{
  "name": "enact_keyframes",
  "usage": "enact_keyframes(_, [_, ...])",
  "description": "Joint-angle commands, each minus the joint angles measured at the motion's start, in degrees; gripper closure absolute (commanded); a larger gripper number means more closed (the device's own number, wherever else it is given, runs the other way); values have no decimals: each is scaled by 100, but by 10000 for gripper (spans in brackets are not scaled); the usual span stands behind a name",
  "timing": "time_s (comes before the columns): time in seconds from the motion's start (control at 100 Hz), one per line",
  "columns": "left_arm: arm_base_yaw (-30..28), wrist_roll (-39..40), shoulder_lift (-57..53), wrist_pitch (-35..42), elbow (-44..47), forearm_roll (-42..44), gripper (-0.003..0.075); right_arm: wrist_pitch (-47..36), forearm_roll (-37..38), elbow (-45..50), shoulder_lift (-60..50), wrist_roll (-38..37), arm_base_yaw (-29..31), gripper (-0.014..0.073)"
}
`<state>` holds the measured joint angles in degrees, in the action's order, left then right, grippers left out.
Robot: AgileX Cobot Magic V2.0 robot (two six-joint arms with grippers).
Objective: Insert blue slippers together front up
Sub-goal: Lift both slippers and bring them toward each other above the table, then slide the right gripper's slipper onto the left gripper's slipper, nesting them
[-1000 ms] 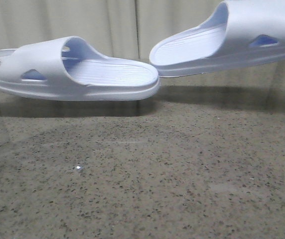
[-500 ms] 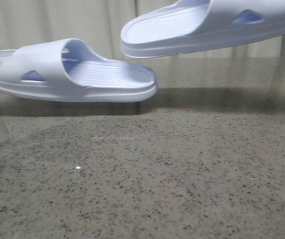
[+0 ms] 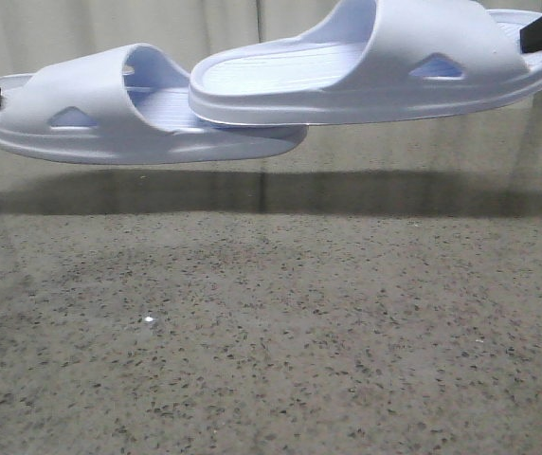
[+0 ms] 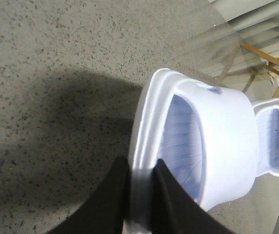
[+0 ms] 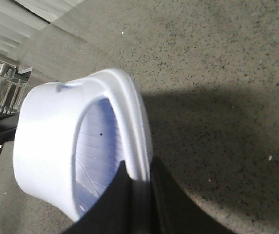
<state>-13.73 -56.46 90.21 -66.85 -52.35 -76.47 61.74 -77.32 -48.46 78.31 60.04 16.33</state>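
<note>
Above the speckled stone table [image 3: 271, 341], I hold the blue slippers in the air, one per arm, both with footbeds facing up and both well clear of the surface, their shadow lying in a band toward the table's far edge.

The left slipper [image 3: 110, 118] hangs over the far left part of the table, its open heel end pointing right. The right slipper [image 3: 375, 71] hangs over the far right part, a little higher, its rounded heel pointing left and overlapping the other's heel end in the front view. From here I cannot tell whether the two touch or whether one merely passes in front of the other. I judge they face heel to heel so that one can slide under the other's strap, which the task's "together" seems to call for; that step is not yet done.

The left gripper [image 4: 142, 195] is clamped on the toe rim of its slipper, one black finger on each side of the edge, which leaves the strap opening free. The right gripper [image 5: 137, 204] pinches the toe rim of its slipper the same way, so the heel leads.

A wooden frame [image 4: 271, 61] shows beyond the table in the left wrist view.
</note>
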Motion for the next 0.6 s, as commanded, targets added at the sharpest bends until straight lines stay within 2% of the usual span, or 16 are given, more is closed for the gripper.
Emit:
enact_keyframes(0.0, [-2, -29, -230, -572, -160, -501, 705, 302, -530, -181, 7, 249, 19, 697])
enact_keyframes(0.32, [-2, -29, -230, -572, -160, -510, 705, 354, -757, -219, 538, 698, -62, 697])
enact_keyframes(0.59, [-2, -29, -230, -572, -160, -510, 705, 330, -760, -588, 892, 762, -478, 697])
